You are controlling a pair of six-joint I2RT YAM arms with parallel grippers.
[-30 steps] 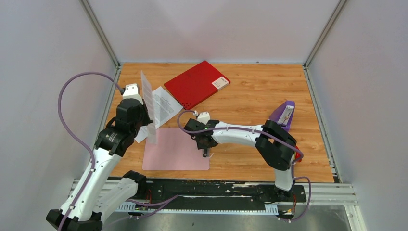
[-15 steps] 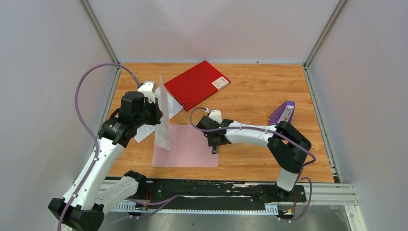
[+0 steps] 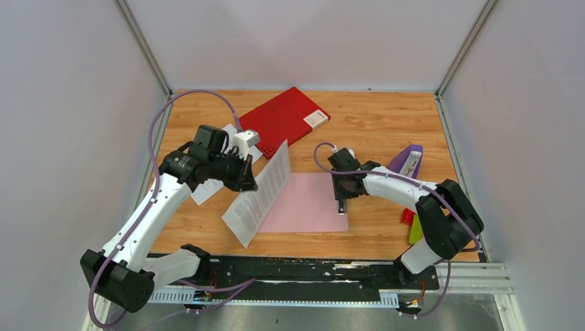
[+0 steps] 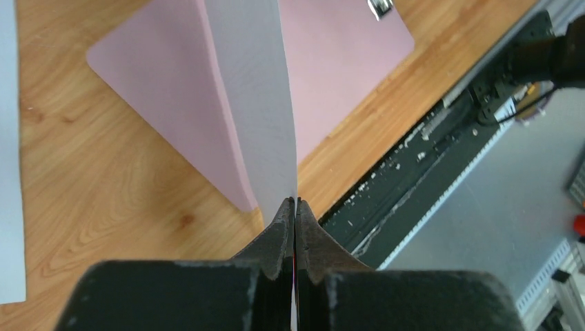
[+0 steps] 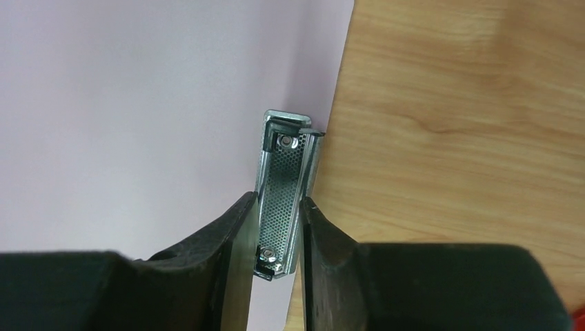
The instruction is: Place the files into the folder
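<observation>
The red folder [image 3: 281, 118] lies shut at the back middle of the table, its white label [image 3: 317, 118] at its right corner. My left gripper [image 3: 245, 181] is shut on one printed white sheet [image 3: 259, 196] and holds it tilted in the air over the left edge of the pink clipboard [image 3: 307, 203]. In the left wrist view the fingers [image 4: 296, 203] pinch the sheet's edge [image 4: 255, 103]. More sheets [image 3: 205, 192] lie on the table under the left arm. My right gripper [image 3: 341, 201] is partly open around the clipboard's metal clip [image 5: 283, 186].
A purple stapler [image 3: 408, 162] stands right of the right gripper. Small red [image 3: 408, 216] and green [image 3: 417, 231] objects lie by the right arm's elbow. Grey walls close in the table on three sides; a black rail [image 3: 310, 272] runs along the near edge.
My right gripper has moved right, and the pink clipboard has slid right with it. My left arm has swung right with the sheet, which now tilts over the clipboard's left edge.
</observation>
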